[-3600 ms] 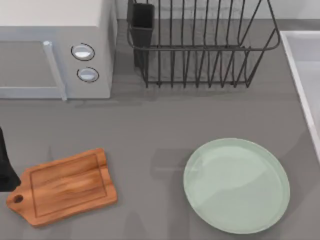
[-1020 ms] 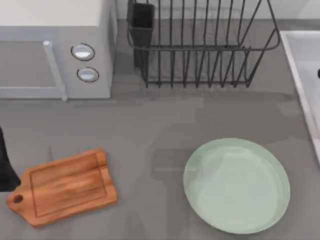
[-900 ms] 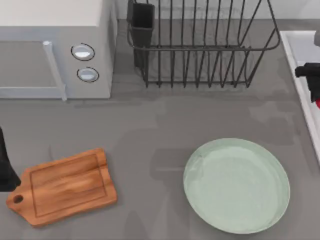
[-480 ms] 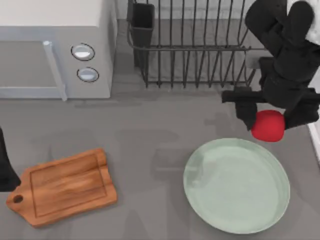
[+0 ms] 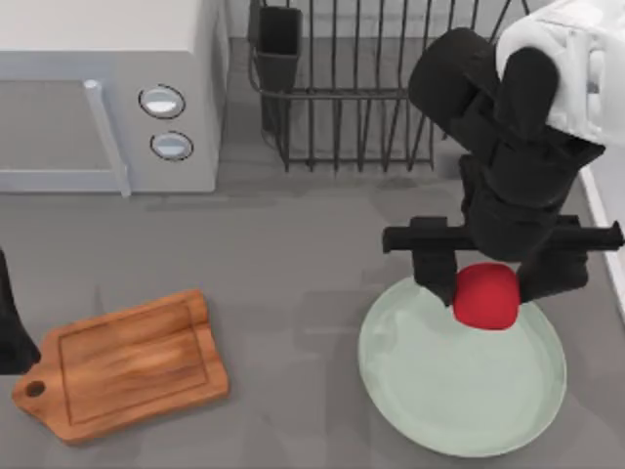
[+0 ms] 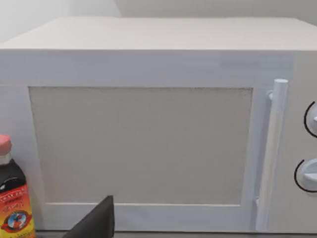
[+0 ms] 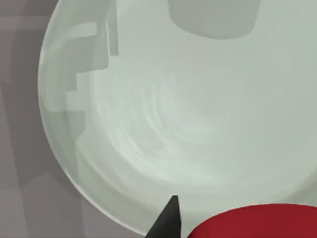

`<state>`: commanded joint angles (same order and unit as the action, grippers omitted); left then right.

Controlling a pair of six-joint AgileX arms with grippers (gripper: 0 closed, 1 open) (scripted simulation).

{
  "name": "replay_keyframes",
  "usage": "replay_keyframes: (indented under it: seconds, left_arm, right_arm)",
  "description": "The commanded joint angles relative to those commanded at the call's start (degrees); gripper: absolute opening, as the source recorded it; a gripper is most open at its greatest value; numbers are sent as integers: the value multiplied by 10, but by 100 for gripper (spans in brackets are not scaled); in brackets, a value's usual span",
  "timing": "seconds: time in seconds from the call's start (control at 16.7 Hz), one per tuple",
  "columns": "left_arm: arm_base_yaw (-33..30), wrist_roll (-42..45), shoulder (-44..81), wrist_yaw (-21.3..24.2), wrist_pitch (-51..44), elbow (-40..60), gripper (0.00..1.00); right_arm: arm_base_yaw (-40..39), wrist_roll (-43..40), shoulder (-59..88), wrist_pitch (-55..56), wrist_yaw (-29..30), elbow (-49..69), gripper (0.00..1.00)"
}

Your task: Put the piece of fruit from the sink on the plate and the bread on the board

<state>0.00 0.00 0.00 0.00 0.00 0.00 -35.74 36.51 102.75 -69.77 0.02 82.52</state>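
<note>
1. The left arm [image 5: 12, 322] is sitting parked at the tabletop's [image 5: 293, 264] left edge, just beside the board [image 5: 127, 363]; I cannot tell its fingers' state.
2. The plate [image 5: 459, 391] is lying right of the board.
3. The right gripper [image 5: 485, 283] is hovering over the plate's far rim, fingers pinching the piece of fruit [image 5: 485, 296].

Our right gripper [image 5: 485, 283] hung over the plate's [image 5: 459, 401] far edge with the piece of fruit [image 5: 486, 295] clamped between its fingers; the plate's near part lay open beneath. Behind stood the dish rack [image 5: 391, 88] (tall wires), the microwave [image 5: 107, 93] far left. Open grey counter [image 5: 293, 254] lay between plate and board [image 5: 127, 363].
</note>
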Motion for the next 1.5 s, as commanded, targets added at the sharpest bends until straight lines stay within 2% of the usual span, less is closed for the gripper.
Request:
replay_keyframes:
  seconds: [0.12,0.9,1.5]
  left_arm:
    - [0,0,0,0,0,0,100]
    - [0,0,0,0,0,0,100]
    - [0,0,0,0,0,0,100]
  right_arm:
    - [0,0,0,0,0,0,0]
    - [0,0,0,0,0,0,98]
    - [1,0,0,0,0,0,100]
